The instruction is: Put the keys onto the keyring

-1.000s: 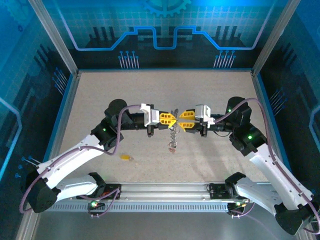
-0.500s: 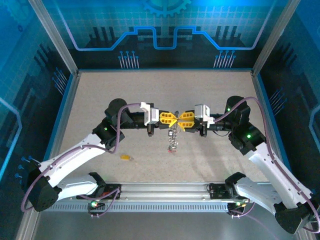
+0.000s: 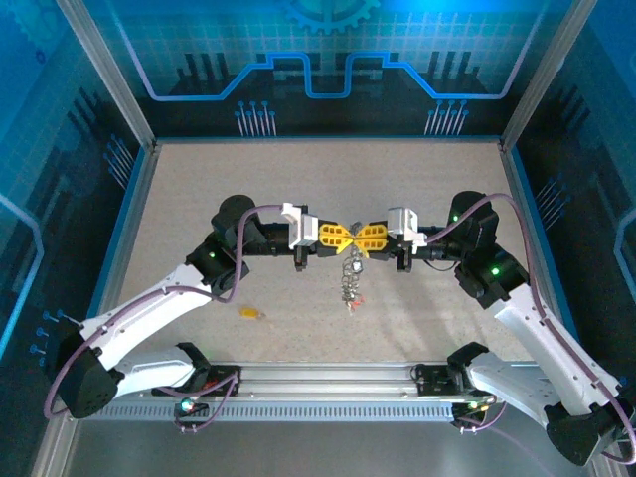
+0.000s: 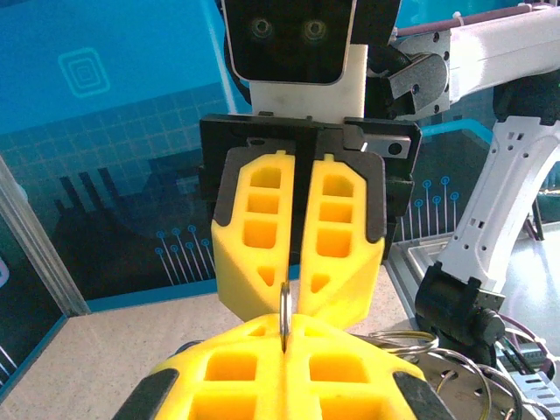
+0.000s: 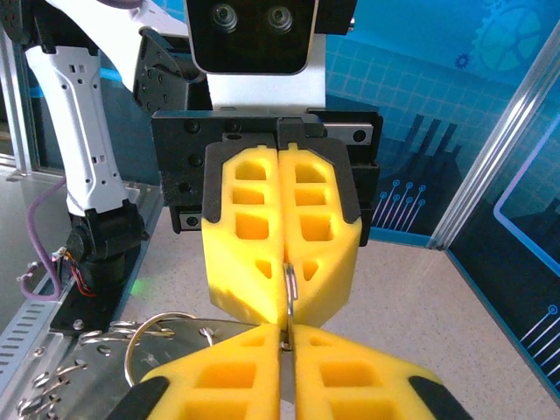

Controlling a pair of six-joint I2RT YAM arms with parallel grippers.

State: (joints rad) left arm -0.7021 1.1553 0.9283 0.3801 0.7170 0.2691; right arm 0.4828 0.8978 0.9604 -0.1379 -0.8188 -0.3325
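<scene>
Yellow fingertips meet tip to tip over mid-table. The left gripper (image 3: 344,237) reaches in from the left and the right gripper (image 3: 363,238) from the right, both raised off the sandy-grey table (image 3: 199,189).

The keyring (image 3: 350,278) hangs straight down from the meeting point, a silvery, chain-like dangle. Whether its lower end touches the table cannot be told. The bits at its bottom are too small to make out.

Left wrist view: own jaws are pressed together, with the keyring's thin top loop (image 4: 285,313) caught edge-on in the seam. The opposite gripper's jaws are closed to a slit on the same loop. The right wrist view agrees, the loop pinched in the left gripper's seam, the right jaws still closing around it. More of its wire loops (image 5: 162,337) hang lower, off to one side.

One yellow-headed key (image 3: 250,313) lies loose on the table, near-left of the keyring and well apart from it.
</scene>
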